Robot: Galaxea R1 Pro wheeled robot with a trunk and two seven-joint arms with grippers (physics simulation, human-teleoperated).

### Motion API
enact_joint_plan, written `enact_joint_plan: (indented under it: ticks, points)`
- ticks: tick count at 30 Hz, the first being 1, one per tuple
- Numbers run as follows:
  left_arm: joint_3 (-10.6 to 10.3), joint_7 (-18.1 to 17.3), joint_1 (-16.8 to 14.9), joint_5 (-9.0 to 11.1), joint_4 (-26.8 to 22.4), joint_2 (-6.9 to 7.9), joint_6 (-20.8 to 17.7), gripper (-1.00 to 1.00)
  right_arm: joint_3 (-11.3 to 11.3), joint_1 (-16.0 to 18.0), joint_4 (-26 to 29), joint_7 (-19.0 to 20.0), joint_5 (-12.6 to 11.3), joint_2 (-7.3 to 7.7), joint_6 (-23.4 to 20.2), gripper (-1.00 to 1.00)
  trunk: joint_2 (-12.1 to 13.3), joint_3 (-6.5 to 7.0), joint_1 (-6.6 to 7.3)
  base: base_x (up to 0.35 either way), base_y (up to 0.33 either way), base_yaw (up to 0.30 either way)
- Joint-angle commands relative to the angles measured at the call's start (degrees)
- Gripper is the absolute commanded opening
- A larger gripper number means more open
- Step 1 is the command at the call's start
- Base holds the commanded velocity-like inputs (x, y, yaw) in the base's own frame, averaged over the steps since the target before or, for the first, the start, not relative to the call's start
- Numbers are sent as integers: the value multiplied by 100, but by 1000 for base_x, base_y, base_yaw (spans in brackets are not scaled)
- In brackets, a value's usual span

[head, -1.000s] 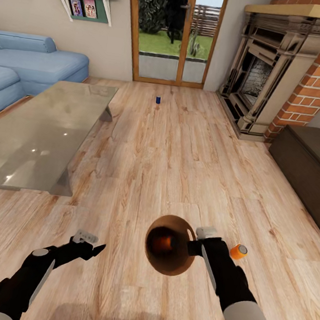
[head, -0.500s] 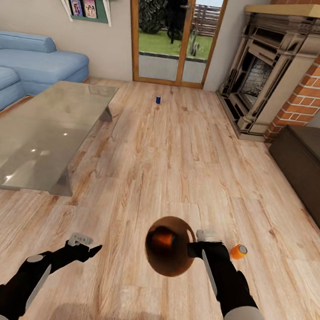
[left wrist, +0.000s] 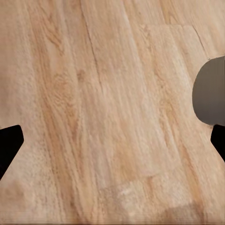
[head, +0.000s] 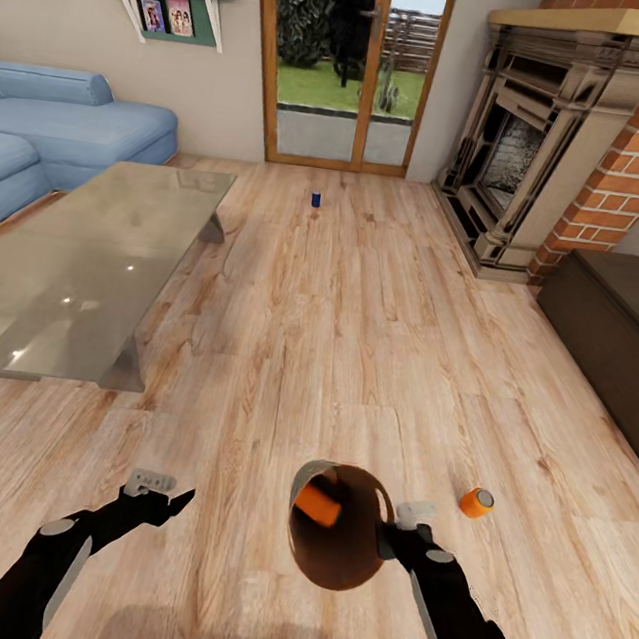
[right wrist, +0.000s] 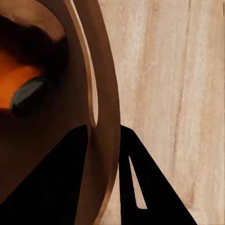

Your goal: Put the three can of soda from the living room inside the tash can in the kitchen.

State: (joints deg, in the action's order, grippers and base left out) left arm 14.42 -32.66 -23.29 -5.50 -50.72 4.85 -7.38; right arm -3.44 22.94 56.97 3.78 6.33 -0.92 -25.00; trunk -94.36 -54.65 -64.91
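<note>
Right gripper (head: 394, 533) fingers pinch the rigid, light trash can (head: 333, 563) rim; left gripper (head: 150, 495) fingers spread empty. An orange can (head: 318, 502) rolls loose inside.

We are seeing open wood floor (head: 360, 315) ahead; the glass coffee table (head: 74, 267) is blocking the left, the dark cabinet (head: 624, 344) and fireplace (head: 529, 145) the right.

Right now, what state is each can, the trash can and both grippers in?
Trash can: gripped at the rim by the right gripper, mouth facing the head camera.
Orange can inside: in the trash can, on its side.
Orange can on floor: standing upright, right of the trash can.
Blue can: upright on the floor near the glass doors.
Right gripper: shut on the trash can's rim.
Left gripper: open, empty.
</note>
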Motion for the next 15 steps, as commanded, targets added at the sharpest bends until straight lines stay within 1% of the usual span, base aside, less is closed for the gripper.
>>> enact_joint_plan:
  ticks: [1,3,4,10,11,12,15]
  points:
    - [0,1,4,3,1,-2,2,100,70,-18,83,25,2,-5,105,-100,0,1,0,0,0,0]
    - [0,1,9,4,1,-8,5,100,206,-43,81,35,-4,-8,241,-100,0,1,0,0,0,0]
    - [0,-1,14,1,1,-12,13,100,322,-64,81,79,-6,-8,338,-100,0,1,0,0,0,0]
    - [-6,11,79,-2,1,-25,81,100,600,-166,78,479,4,2,481,-100,0,1,0,0,-4,0]
    - [-7,12,89,-3,1,-26,90,100,695,-194,78,554,4,3,496,-100,0,1,0,0,-75,0]
    - [-8,17,99,-3,1,-29,99,100,873,-230,78,630,-3,-7,511,-100,0,1,0,0,-195,-39]
    - [-9,20,103,-3,1,-34,103,100,955,-246,77,654,-7,-30,518,-100,0,1,0,0,-232,-107]
